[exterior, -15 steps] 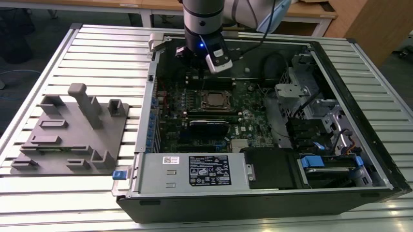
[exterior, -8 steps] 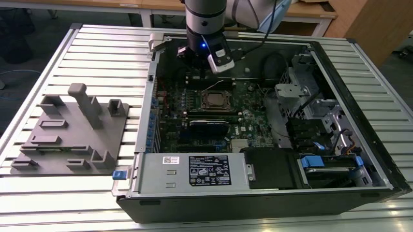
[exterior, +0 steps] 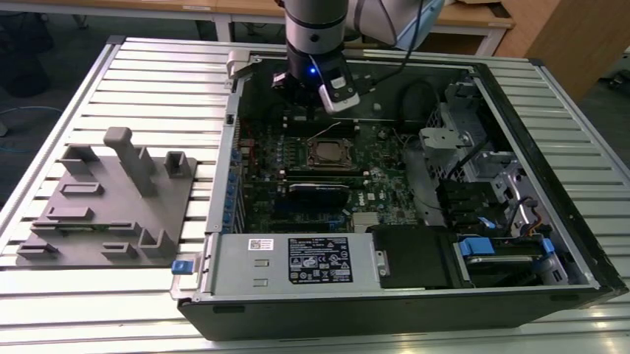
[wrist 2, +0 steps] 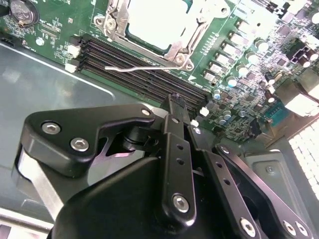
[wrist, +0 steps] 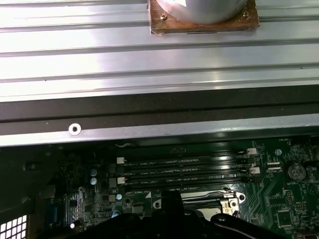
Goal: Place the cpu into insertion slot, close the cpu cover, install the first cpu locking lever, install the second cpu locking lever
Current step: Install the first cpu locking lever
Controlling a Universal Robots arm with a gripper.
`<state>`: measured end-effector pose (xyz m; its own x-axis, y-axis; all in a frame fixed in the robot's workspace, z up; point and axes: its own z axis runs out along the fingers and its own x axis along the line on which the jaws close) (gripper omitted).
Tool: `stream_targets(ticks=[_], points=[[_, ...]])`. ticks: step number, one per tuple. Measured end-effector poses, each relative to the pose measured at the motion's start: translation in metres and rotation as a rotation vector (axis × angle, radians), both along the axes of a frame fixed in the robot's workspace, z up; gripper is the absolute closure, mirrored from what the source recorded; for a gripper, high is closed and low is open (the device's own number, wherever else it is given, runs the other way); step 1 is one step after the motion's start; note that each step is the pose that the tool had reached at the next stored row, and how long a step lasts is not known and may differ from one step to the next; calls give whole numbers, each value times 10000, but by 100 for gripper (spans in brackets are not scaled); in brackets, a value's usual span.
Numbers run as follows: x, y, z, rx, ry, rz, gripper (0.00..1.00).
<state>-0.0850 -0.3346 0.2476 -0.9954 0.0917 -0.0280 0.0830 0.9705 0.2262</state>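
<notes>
Nearest to me in the exterior view is the table [exterior: 99,310], with the open case [exterior: 394,317] lying on it. Just inside the near wall of the case I see a grey box [exterior: 246,265] with a label. On the exterior view's left, beside the case, sits a grey block [exterior: 108,206] with pegs on top.

Further in is the green board [exterior: 265,206]. In the middle of it is the slot [exterior: 310,153]. The cpu [wrist 2: 157,20] sits in the slot with its silver face up. The cover [wrist 2: 174,50] looks to be lying flat around the cpu. One thin wire lever [wrist 2: 132,68] sticks out loose from the slot, over the long black slots [wrist 2: 129,57]. It is not hooked down.

Past the slot, the claw [wrist 2: 175,102] hangs over the far part of the board, close to the long black slots. Its fingers look pressed together, and it has hold of nothing. I cannot see it touching anything. Behind it, the arm [exterior: 315,22] goes up out of the picture.
</notes>
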Motion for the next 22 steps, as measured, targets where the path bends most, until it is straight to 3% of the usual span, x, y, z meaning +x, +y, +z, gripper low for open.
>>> stream_targets(ticks=[7, 22], points=[[72, 0, -11, -1, 1, -1, 90], [103, 1, -28, 0, 0, 0, 90]])
